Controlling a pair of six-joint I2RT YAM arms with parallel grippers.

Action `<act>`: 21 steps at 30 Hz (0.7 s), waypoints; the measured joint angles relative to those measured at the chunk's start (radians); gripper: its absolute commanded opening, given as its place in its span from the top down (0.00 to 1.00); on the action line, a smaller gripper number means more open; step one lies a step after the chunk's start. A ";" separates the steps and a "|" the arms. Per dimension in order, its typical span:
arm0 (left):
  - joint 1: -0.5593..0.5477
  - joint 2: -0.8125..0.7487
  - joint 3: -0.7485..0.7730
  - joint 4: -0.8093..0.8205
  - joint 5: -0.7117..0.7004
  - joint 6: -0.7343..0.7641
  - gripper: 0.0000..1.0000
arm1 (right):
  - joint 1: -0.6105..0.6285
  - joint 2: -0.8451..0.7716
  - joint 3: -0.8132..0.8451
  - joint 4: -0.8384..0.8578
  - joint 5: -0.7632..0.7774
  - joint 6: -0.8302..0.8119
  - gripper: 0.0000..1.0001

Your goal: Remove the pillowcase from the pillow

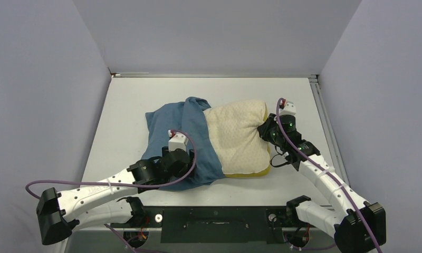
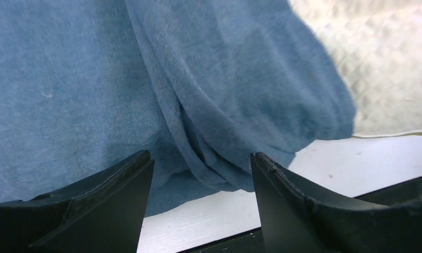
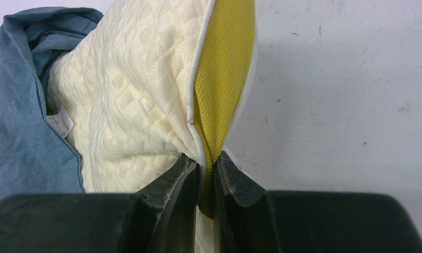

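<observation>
Closest, my right gripper point(image 3: 207, 164) pinches the pillow point(image 3: 135, 95) by its yellow edge at three o'clock; left gripper point(image 2: 200, 158) gapes over the pillowcase point(image 2: 82, 79) at nine. Half stripped, I judge; next I'd clamp cloth, pull toward nine.

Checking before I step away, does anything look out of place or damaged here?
Nothing damaged. The pillowcase sits bunched over the left half of the pillow, as expected mid-removal. The right gripper pinches its yellow edge; the left gripper is open at the cloth.
</observation>
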 measured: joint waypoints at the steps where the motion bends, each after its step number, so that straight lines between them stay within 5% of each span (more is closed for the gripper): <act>1: 0.000 0.015 -0.011 0.002 0.001 -0.006 0.32 | 0.000 0.000 0.000 0.000 0.000 0.000 0.95; 6: 0.000 0.108 -0.035 0.052 0.009 -0.022 0.48 | -0.001 -0.002 0.000 0.000 0.000 0.000 0.95; 12: 0.000 0.183 -0.049 0.120 0.023 -0.028 1.00 | -0.008 -0.012 0.000 -0.008 -0.005 -0.002 0.95; 21: 0.000 0.113 -0.049 0.085 -0.093 -0.030 1.00 | -0.101 -0.069 0.001 -0.067 -0.062 -0.025 0.95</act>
